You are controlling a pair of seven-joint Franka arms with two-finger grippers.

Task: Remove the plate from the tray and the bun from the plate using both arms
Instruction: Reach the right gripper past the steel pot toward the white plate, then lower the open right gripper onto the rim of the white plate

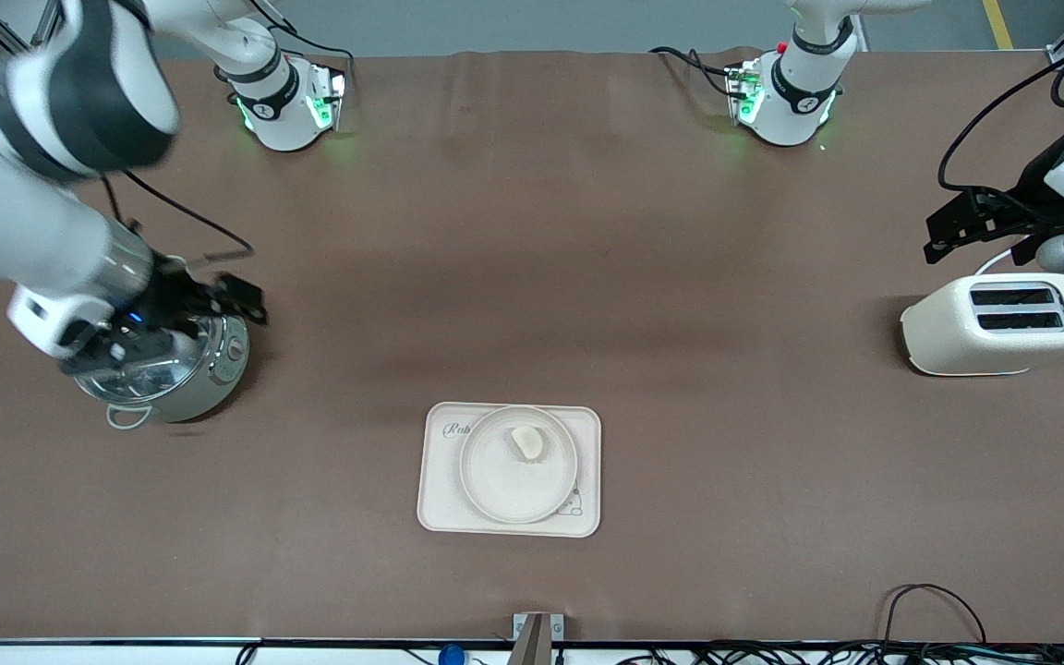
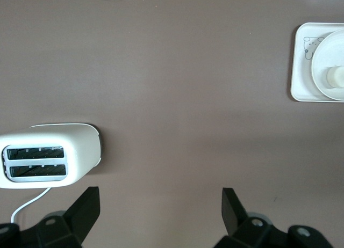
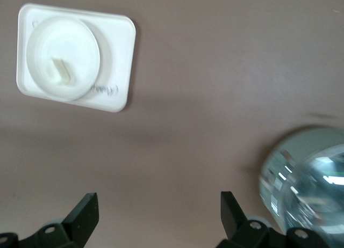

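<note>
Both claws are released: left claw (image 2: 158, 218) over the toaster (image 1: 998, 323), right claw (image 3: 158, 218) over the pot (image 1: 167, 379). Approach the plate (image 1: 495, 485) rim on the tray (image 1: 435, 499), at lower centre of the front view, avoiding the bun (image 1: 528, 443).

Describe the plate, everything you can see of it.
The plate is round, cream-white, plain and shallow with a raised rim, matte like plastic or ceramic. It lies flat on the rectangular tray, covering part of the script and the rabbit drawing, shifted toward the left arm's end of the tray. The bun sits on it, off centre, toward the rim farther from the front camera. No gripper touches it.
</note>
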